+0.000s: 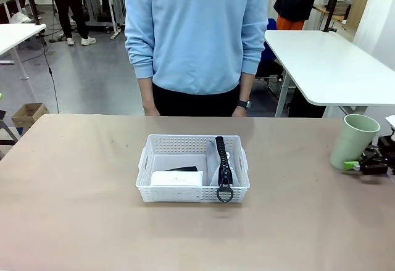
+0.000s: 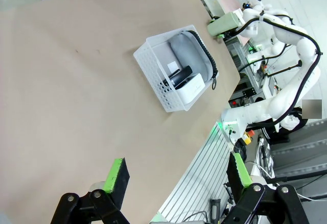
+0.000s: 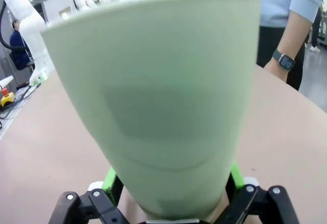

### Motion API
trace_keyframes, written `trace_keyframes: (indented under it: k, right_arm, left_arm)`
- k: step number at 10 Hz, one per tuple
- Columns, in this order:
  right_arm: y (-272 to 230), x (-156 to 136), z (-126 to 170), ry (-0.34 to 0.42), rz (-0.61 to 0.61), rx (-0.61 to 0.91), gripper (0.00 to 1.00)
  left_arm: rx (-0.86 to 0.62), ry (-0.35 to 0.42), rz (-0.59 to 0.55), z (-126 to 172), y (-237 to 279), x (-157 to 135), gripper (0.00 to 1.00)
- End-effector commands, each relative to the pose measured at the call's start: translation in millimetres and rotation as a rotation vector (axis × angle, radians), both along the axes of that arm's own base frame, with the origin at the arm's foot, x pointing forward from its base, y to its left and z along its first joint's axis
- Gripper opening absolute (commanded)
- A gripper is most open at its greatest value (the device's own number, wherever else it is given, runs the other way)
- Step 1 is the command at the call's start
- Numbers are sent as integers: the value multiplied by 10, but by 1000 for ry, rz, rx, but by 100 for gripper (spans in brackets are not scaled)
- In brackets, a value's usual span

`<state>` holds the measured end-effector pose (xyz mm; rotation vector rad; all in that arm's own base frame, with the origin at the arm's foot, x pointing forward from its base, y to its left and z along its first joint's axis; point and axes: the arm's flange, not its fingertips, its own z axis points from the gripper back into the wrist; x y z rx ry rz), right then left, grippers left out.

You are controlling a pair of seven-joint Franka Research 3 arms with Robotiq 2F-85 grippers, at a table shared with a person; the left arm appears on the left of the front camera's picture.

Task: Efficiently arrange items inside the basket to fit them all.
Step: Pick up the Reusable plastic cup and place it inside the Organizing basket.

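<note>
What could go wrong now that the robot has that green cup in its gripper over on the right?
The right gripper grips the pale green cup low near its base, so it might tip or slip when lifted. The basket already holds the grey pouch, the small white box and a black item, so the cup may not fit without knocking them. The pouch's ring pull hangs over the rim and could snag.

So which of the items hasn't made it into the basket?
The pale green cup, upright at the table's right edge between the right end effector fingers. The pouch, white box and stapler are inside the basket.
</note>
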<state>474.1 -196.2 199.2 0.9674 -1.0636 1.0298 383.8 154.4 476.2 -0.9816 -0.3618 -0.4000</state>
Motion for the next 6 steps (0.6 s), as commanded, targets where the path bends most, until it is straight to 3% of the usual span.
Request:
trace_keyframes:
  k: [1, 6]
  right_arm:
    - [21, -2, 41, 23, -3, 94, 100]
    - [-53, -18, 168, 5, -17, 168, 100]
  left_arm:
    - [9, -1, 2, 16, -8, -22, 100]
    - [9, -1, 2, 16, -8, -22, 100]
